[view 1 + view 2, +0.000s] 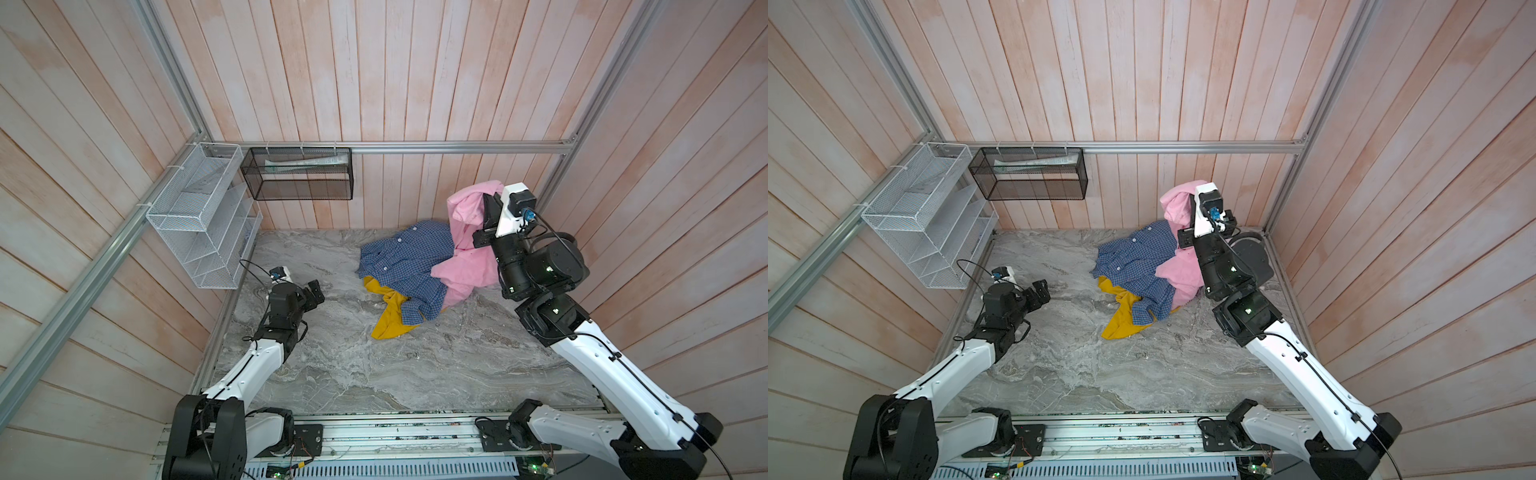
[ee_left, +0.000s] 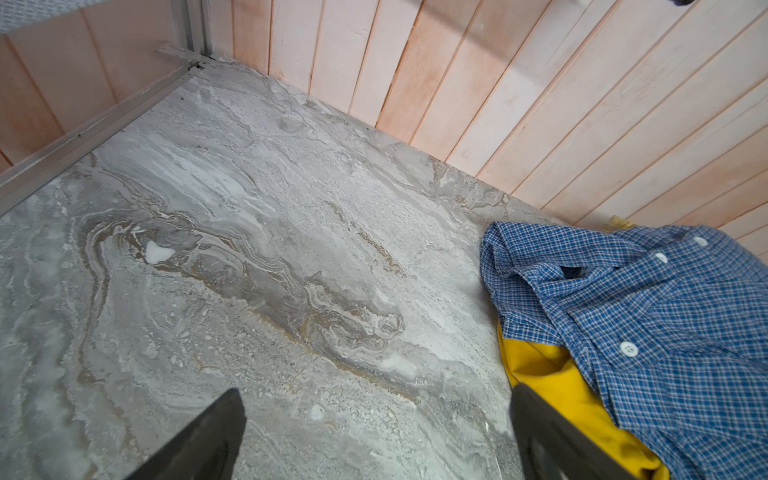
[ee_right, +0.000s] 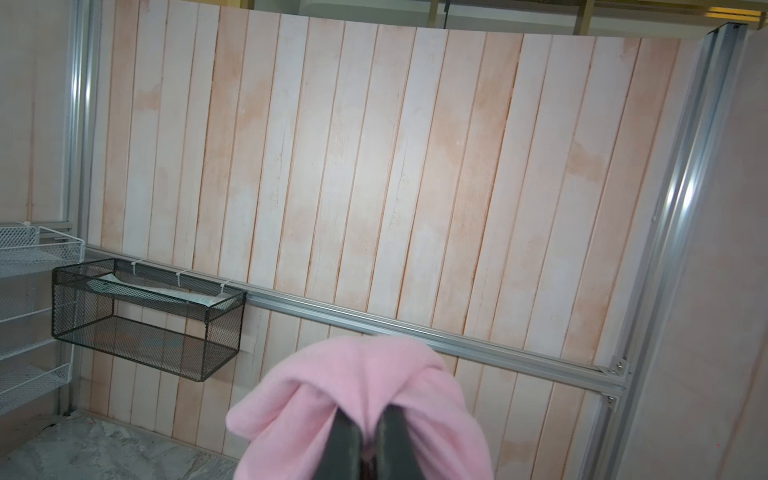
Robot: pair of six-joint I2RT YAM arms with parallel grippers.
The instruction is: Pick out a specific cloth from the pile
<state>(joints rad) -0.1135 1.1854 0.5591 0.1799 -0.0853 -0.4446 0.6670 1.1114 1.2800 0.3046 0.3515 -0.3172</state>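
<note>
The right gripper [image 3: 370, 415] is clamped tight on a fold of the pink cloth [image 1: 467, 208], held high by the back wall, I'd say to peel it off the pile [image 1: 419, 291]; its lower end lies against the blue checked shirt [image 1: 407, 257], above the mustard-yellow cloth [image 1: 388, 322]; the left gripper [image 1: 316, 292] hovers wide open, empty, well apart.

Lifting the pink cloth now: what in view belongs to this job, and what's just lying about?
Job: pink cloth, clamped in the right gripper; blue checked shirt; mustard cloth under the shirt.

Lying about: white mesh rack; black mesh basket, both on the walls. The left gripper is open, empty.
</note>
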